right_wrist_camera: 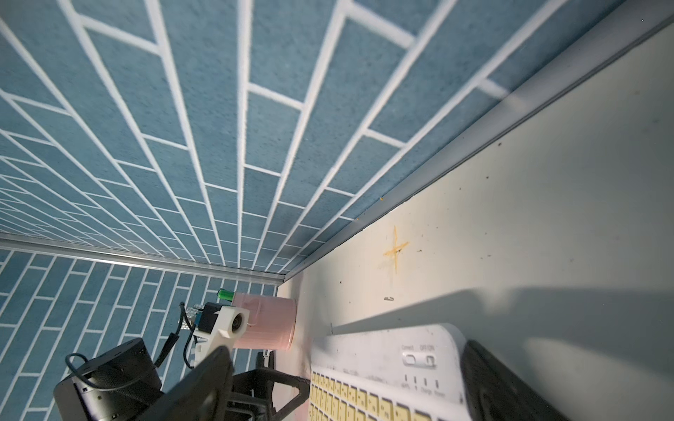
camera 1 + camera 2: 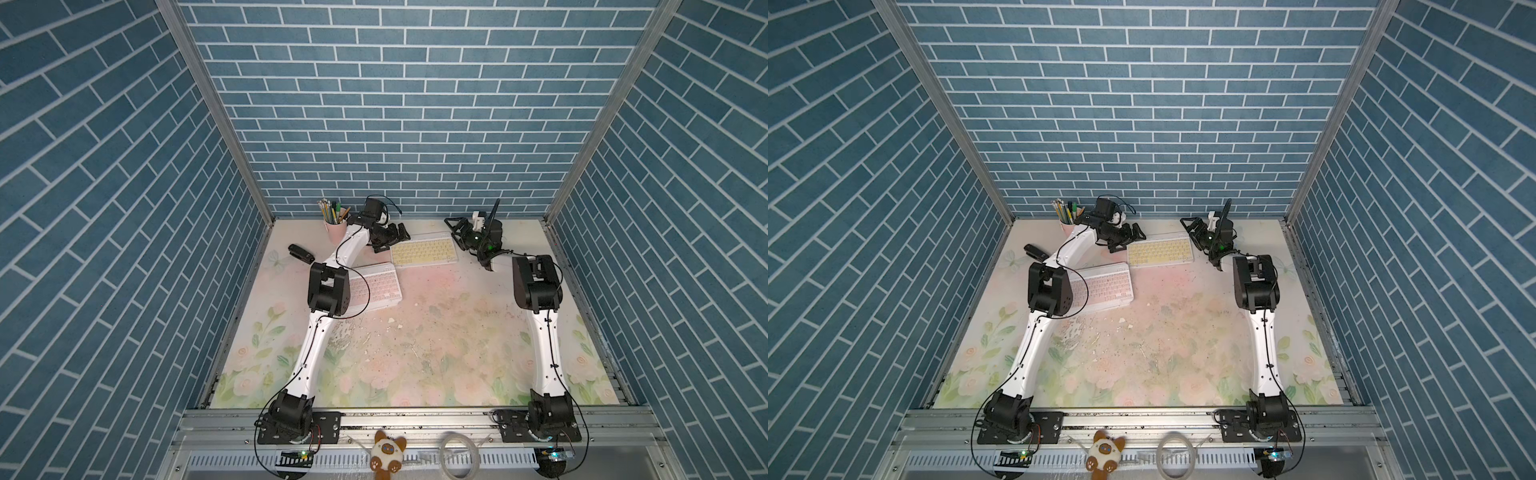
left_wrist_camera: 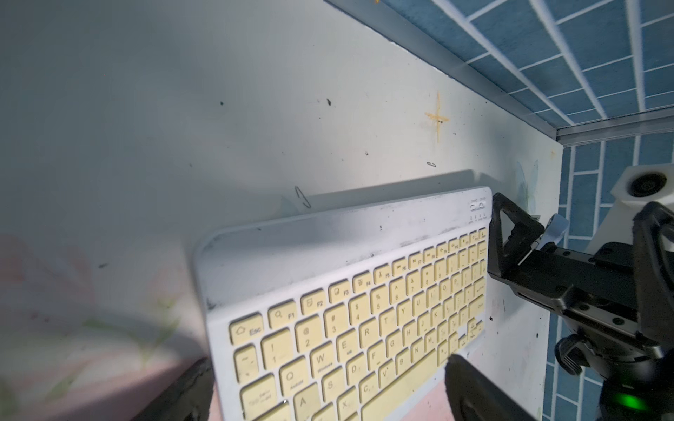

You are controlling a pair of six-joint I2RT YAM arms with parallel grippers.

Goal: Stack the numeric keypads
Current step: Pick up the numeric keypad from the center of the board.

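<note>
A yellow-keyed keypad (image 2: 424,251) (image 2: 1160,251) lies flat near the back wall. My left gripper (image 2: 390,241) (image 3: 324,393) is at its left end. Its jaws are open and set by the left short edge and the front long edge, and yellow keys fill the gap between them in the left wrist view. My right gripper (image 2: 455,232) (image 1: 350,386) is open at the right end, with one finger (image 1: 492,382) close beside the keypad's (image 1: 394,364) switch corner. A pink-keyed keypad (image 2: 380,286) (image 2: 1106,286) lies to the front left, partly under my left arm. A white edge shows beneath it.
A pink cup of pencils (image 2: 334,230) (image 1: 266,324) stands at the back left, close behind my left wrist. A black stapler (image 2: 300,253) lies near the left wall. Crumbs and scuffs mark the floral mat (image 2: 415,353). A plush cat (image 2: 388,455) sits on the front rail.
</note>
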